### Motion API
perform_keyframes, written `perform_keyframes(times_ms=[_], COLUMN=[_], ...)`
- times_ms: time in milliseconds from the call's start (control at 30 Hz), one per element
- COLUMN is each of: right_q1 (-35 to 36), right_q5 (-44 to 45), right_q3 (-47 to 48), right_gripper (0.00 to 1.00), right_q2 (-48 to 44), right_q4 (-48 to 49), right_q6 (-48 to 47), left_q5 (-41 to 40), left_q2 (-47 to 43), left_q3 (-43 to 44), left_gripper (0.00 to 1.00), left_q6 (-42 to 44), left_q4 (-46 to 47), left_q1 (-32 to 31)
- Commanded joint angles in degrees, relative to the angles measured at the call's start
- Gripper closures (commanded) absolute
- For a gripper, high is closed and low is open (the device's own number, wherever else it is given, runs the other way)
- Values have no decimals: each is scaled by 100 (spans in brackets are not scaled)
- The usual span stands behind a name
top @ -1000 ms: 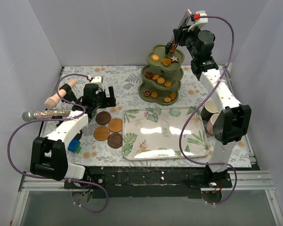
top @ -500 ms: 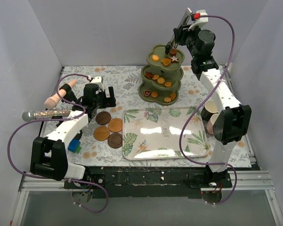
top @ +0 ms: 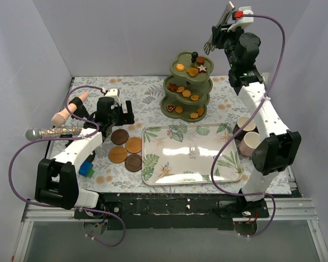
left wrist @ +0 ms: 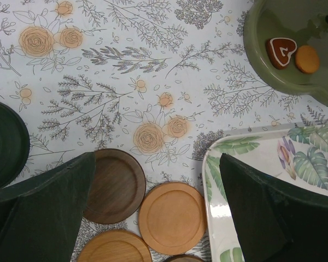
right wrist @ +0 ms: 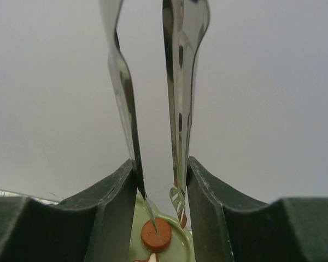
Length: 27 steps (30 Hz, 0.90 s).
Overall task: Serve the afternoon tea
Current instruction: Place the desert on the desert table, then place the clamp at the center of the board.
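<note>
The olive-green three-tier stand [top: 187,87] with its black knob [top: 194,54] stands at the back, biscuits on every tier. My right gripper [top: 216,41] hangs high above and right of the top tier, shut on the metal tongs [right wrist: 177,82]. The tong tips are apart and hold nothing; below them a round brown biscuit [right wrist: 156,236] lies on the top tier. My left gripper [left wrist: 156,202] stands open above several brown coasters [top: 127,150]. The stand's lowest tier [left wrist: 262,33] shows a heart biscuit [left wrist: 280,52]. Two mugs [top: 246,126] stand at the right.
A leaf-patterned tray [top: 191,158] lies in the middle, right of the coasters. A glittery microphone [top: 52,132], a peach-coloured object [top: 65,109] and a blue block [top: 86,169] lie at the left. White walls close in the back and both sides.
My right arm has risen and swung right, away from the top tier, with the tongs still in it. The black knob now shows. The left arm has not moved.
</note>
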Motion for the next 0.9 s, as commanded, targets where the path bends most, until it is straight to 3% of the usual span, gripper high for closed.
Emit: perform_keyframes(times_ms=[0,233,400,867], right_q1=[-335,-1450,-2031,-2093], right_q5=[348,86,-222,-91], right_q3=[-232,-795,-814,838], right_gripper=[54,57,58,64], right_q2=[-862,-1267,-1049,981], right_q4=[183,-677,-1458,-3508], right_q6=[22,996,1314,805], left_q5=[-15,20,81,125], left_q2=[-181,-287,-331,-296], left_q3=[64,46,38,46], left_gripper=[2,2,2,2], left_q6=[40,14,-4,-21], left_q4=[1,19,36,28], left_q1=[11,11,11,3])
